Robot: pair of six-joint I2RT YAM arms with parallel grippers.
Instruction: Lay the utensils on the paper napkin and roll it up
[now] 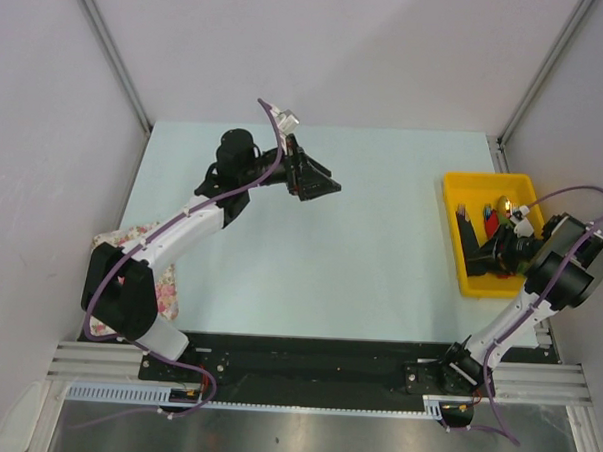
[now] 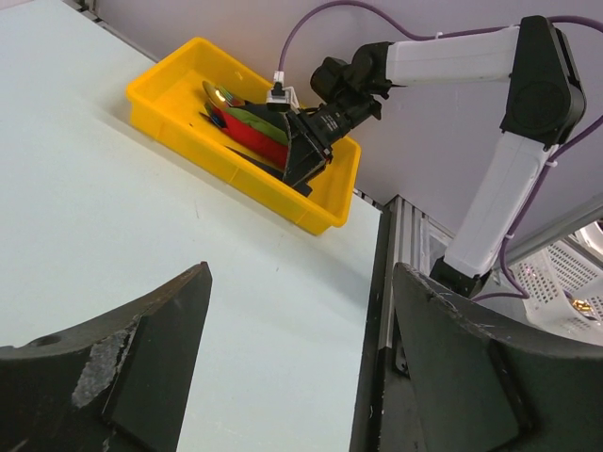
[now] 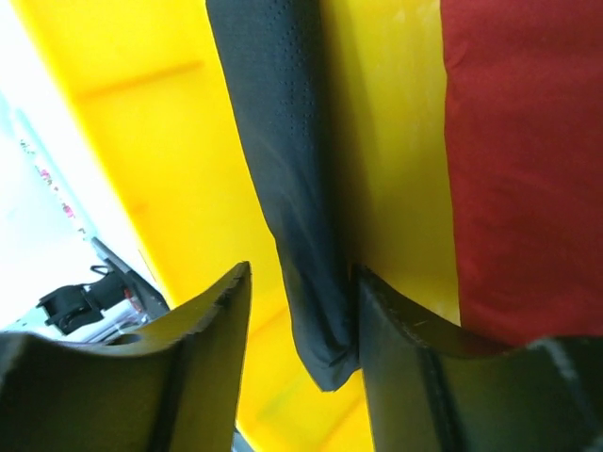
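Note:
The paper napkin point(image 3: 283, 141) is a narrow black roll lying in the yellow bin point(image 1: 489, 178) at the table's right edge. In the top view the roll point(image 1: 468, 238) runs along the bin's left side, and small utensil tines point(image 1: 463, 209) poke out of its far end. My right gripper point(image 3: 303, 269) is open and low in the bin. The roll's end sits between the fingers, touching the right one, with a gap to the left one. My left gripper point(image 2: 301, 273) hangs open and empty over the table's middle point(image 1: 323, 184).
A red roll point(image 3: 518, 141) lies beside the black one, with a green roll point(image 2: 254, 118) and a gold spoon point(image 1: 503, 205) also in the bin. A floral cloth point(image 1: 164, 280) lies at the table's near left under the left arm.

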